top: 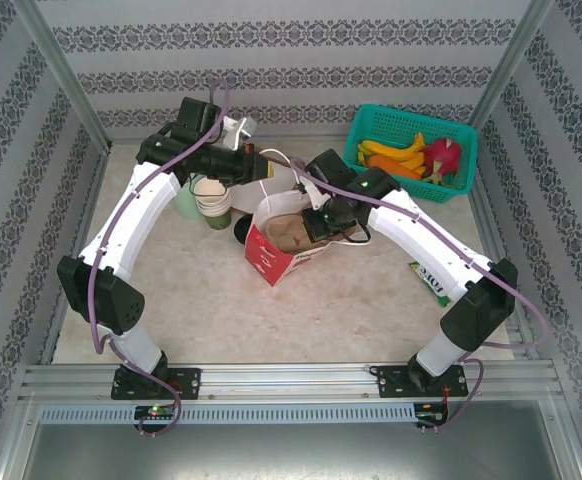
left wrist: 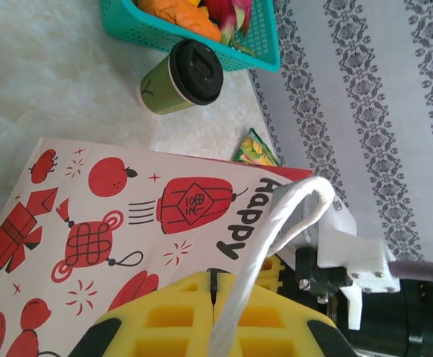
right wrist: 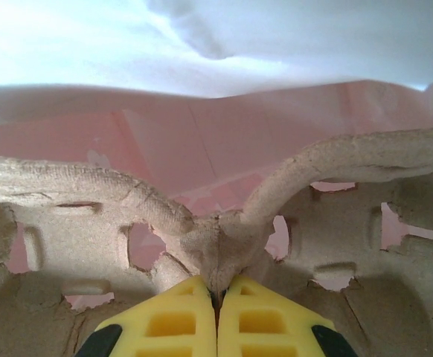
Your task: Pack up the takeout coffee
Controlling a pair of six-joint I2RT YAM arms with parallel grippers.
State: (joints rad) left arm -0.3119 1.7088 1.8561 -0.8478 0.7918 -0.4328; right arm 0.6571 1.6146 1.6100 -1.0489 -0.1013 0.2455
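Fingers of the left gripper are pressed fully together on the white cord handle of a paper bag, and the cord is seen rising in a loop from between the yellow pads. The bag is printed with red lanterns and knots on white.

The right gripper is lowered into the mouth of the bag, and its fingers are closed on the middle ridge of a brown pulp cup carrier. The carrier is held inside the bag, against its pink inner wall.

The coffee cup, green with a black lid, is found outside the bag, on the table beyond the bag's printed side, just beside a teal basket of fruit. Whether cup and basket touch cannot be told. A small green packet lies between the bag and the wall, near the cup. A stack of pale cups is set to the left of the bag.
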